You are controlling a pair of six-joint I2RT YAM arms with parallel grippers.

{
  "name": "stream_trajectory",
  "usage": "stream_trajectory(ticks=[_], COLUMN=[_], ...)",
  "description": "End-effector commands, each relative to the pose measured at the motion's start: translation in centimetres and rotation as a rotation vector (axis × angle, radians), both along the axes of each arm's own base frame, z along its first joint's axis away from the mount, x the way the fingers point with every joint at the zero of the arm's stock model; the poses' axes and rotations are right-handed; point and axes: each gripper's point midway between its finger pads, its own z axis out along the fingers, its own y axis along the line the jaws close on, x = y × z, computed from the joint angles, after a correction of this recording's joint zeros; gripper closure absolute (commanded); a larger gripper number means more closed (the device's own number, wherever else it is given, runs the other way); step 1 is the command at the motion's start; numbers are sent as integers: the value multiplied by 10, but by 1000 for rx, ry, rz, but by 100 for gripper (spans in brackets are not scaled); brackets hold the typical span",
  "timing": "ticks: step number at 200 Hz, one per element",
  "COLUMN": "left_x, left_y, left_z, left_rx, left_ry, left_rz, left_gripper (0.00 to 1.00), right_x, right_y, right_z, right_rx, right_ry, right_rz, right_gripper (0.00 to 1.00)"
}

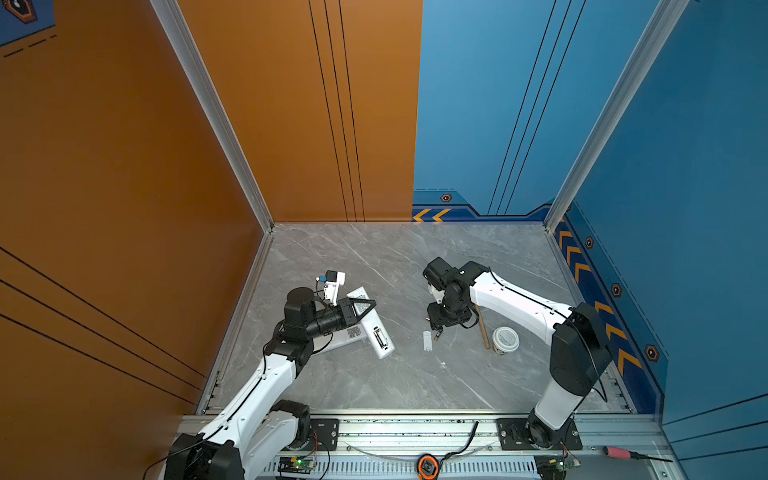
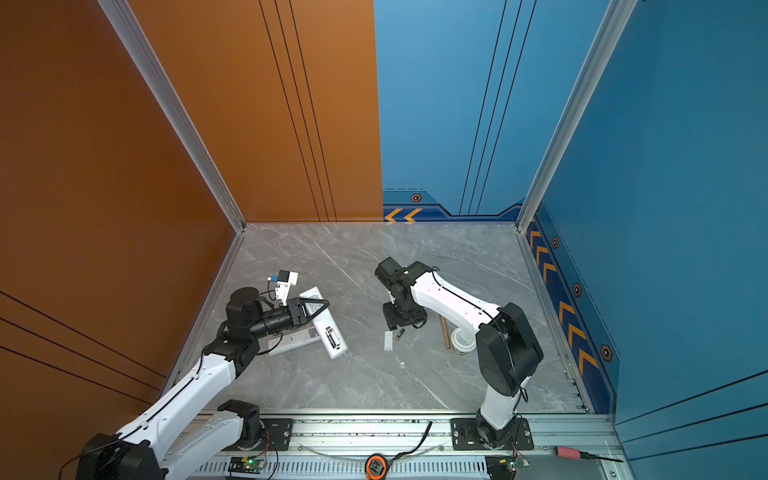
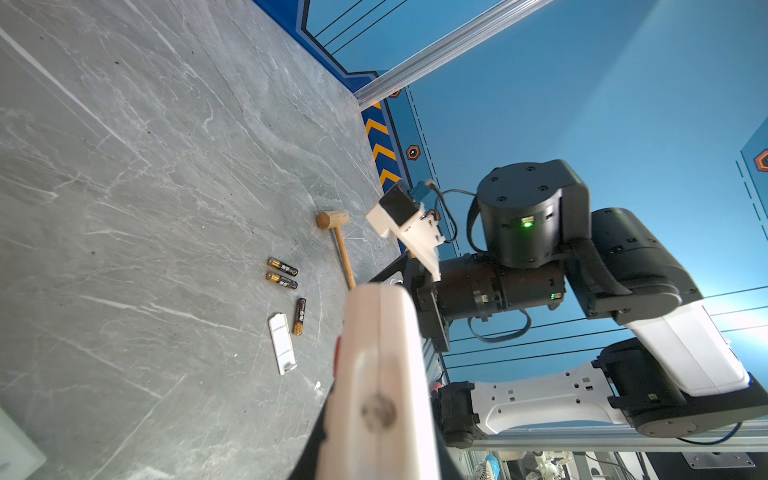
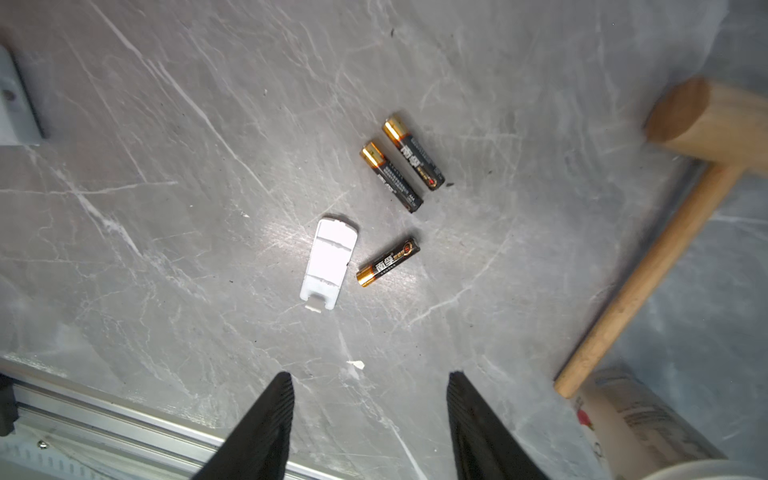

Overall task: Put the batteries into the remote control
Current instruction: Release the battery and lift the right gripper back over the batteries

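- In both top views the left gripper (image 1: 368, 306) (image 2: 322, 305) is clamped on the remote control (image 1: 376, 332) (image 2: 330, 334), well apart from the white battery cover (image 1: 427, 340) (image 2: 388, 340). The remote's long axis runs on a slant. Its open bay faces up, at the end nearer the cover.
- Also in both top views, the right gripper (image 1: 438, 322) hangs just past the cover's far end. A lone battery (image 1: 437, 336) (image 2: 400, 334) lies just beside the cover.
- In the left wrist view the remote control (image 3: 382, 353) shows edge-on between black fingers, its length running away from the camera. The paired batteries (image 3: 282, 267) lie side by side past the cover's (image 3: 282, 347) rounded end, with axes parallel and gold ends pointing the same way.
- In the right wrist view the right gripper (image 4: 369, 376) has its jaws apart with nothing between them, short of the cover (image 4: 329, 264). The lone battery (image 4: 388, 261) slants off the cover's long edge, with its gold end nearest the cover. The paired batteries (image 4: 413, 153) lie parallel beyond it. The wooden mallet (image 4: 648, 274) lies well apart from the cover.
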Motion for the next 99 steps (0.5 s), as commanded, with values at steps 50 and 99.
stream_trajectory(ticks=[50,99], left_x=[-1,-3], left_y=[-4,-4], left_z=[2,4], left_rx=[-1,-8], left_ry=[-22,-25], left_rz=[2,0], left_gripper=[100,100], right_x=[19,9], right_y=[21,46], right_z=[-20,-35], right_rx=[35,55], right_ry=[-7,61], right_rz=[-43,183], right_gripper=[47,48])
